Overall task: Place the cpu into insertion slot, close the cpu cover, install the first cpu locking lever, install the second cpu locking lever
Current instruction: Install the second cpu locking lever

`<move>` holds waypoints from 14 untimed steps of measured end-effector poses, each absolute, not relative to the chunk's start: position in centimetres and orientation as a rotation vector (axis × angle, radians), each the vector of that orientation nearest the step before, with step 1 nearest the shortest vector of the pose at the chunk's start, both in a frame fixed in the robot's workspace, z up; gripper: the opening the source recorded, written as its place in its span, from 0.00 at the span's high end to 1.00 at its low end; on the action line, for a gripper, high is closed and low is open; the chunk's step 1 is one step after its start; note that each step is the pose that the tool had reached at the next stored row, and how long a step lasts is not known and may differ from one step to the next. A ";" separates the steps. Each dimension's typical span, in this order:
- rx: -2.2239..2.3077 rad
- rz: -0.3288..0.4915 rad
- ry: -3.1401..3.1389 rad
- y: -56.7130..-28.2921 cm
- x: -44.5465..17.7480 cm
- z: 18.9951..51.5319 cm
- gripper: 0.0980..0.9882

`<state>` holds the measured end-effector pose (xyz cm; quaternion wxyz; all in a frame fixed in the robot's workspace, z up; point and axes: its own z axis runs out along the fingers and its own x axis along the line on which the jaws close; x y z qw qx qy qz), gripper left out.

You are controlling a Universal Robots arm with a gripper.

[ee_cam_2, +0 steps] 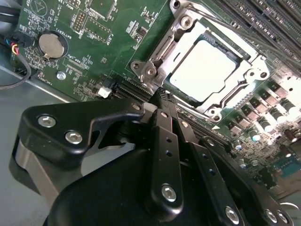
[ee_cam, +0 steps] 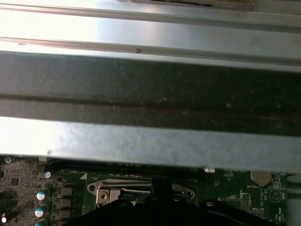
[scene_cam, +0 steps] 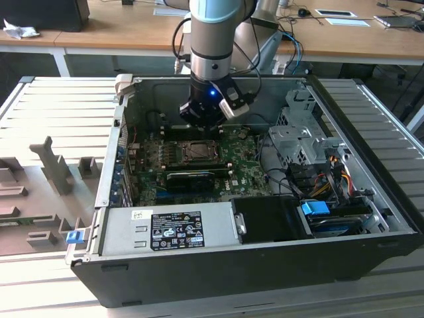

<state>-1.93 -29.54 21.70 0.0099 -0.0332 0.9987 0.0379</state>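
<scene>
arm [scene_cam: 211, 40]: silver tube, light-blue cap | end effector [ee_cam_2: 162, 106]: black, silver screws | black cables

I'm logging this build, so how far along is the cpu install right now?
Done: the cpu sits in the insertion slot, and the cpu cover lies flat around it, its window showing the chip's pale top. In hand: the gripper, fingers together and holding nothing, is at the socket's corner by a lever hook. Left: whether either locking lever is latched, I cannot tell.

Power supply label [scene_cam: 176, 230]: print present, too small to read.
Motherboard silkscreen [ee_cam_2: 70, 56]: white lettering beside the coin battery [ee_cam_2: 50, 43], not legible.
</scene>
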 end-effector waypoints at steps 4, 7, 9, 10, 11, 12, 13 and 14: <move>-0.095 0.118 3.118 -29.9 -1.9 21.9 0.99; -0.084 0.118 3.118 -29.9 -1.9 22.9 0.99; -0.079 0.118 3.118 -29.9 -1.9 24.2 0.99; -0.077 0.118 3.118 -29.9 -1.9 24.9 0.99; -0.076 0.118 3.118 -29.9 -1.9 25.6 0.99; -0.075 0.118 3.118 -30.1 -1.9 25.6 0.99; -0.075 0.118 3.118 -30.4 -1.9 25.6 0.99; -0.075 0.118 3.118 -30.8 -1.9 25.6 0.99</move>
